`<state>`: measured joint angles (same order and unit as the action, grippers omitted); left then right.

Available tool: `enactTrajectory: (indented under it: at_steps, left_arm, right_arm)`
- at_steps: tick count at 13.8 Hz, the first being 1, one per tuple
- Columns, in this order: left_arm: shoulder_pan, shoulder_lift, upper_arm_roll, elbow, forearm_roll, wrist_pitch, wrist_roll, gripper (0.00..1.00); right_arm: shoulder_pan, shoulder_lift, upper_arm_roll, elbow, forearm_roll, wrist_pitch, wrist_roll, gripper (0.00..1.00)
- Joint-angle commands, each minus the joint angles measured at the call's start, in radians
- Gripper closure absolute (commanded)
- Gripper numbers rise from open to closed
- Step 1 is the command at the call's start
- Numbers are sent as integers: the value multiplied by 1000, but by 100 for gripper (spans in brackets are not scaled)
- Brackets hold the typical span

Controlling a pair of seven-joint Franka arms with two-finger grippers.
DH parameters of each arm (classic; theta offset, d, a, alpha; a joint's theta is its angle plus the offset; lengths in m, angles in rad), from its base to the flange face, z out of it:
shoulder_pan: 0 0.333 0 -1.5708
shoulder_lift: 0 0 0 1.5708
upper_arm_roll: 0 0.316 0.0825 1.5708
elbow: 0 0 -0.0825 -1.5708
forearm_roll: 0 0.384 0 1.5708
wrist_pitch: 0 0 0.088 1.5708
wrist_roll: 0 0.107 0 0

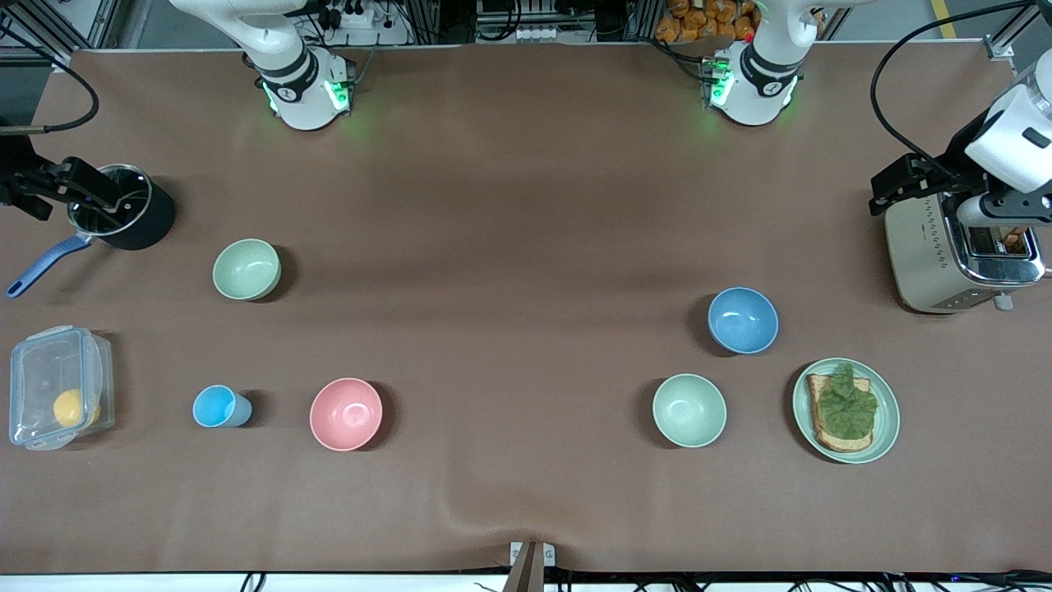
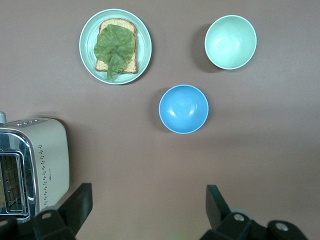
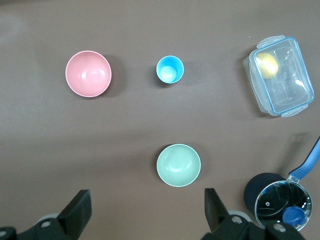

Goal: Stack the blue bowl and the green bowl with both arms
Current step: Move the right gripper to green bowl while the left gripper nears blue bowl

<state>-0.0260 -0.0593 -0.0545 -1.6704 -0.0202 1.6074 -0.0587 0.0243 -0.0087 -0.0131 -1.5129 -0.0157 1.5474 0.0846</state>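
1. Brown tabletop holds the blue bowl [image 1: 743,320] toward the left arm's end, the green bowl [image 1: 246,269] toward the right arm's, well apart, so each arm likely takes one.
2. Left gripper [image 2: 147,210] hangs wide near the toaster [image 1: 957,259]; right gripper [image 3: 145,212] wide over the pot [image 1: 123,205].

Blue bowl [image 1: 743,320]: round, matte medium blue, upright, empty, on the table toward the left arm's end. Green bowl [image 1: 246,269]: round, dull sage green, upright, empty, toward the right arm's end, a bit farther from the front camera than the blue bowl. The 2 sit well apart, not stacked, nothing touching either.
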Motion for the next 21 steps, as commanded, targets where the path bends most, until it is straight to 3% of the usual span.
enactTrajectory:
  at_steps: [1, 11, 14, 16, 19, 21]
  left_arm:
    - [4, -16, -2, -14, 20, 12, 26, 0]
    - [-5, 9, -4, -15, 22, 12, 28, 0]
    - [-11, 48, -4, -11, 26, 14, 36, 0]
    - [-11, 91, -5, -9, 25, 12, 36, 0]
    - [3, 157, -4, 6, 28, 2, 31, 0]
    - [11, 179, 2, 9, 28, 2, 22, 0]
  right_arm:
    - [-3, -2, 2, 0, -12, -7, -9, 0]
    - [-14, 48, 1, -3, -10, -32, -15, 0]
    - [-56, 61, -2, -90, 5, 21, -125, 0]
    - [-101, 53, -5, -174, 95, 74, -140, 0]
    - [-130, 49, -7, -295, 102, 156, -141, 0]
    - [-148, 41, -7, -419, 100, 288, -144, 0]
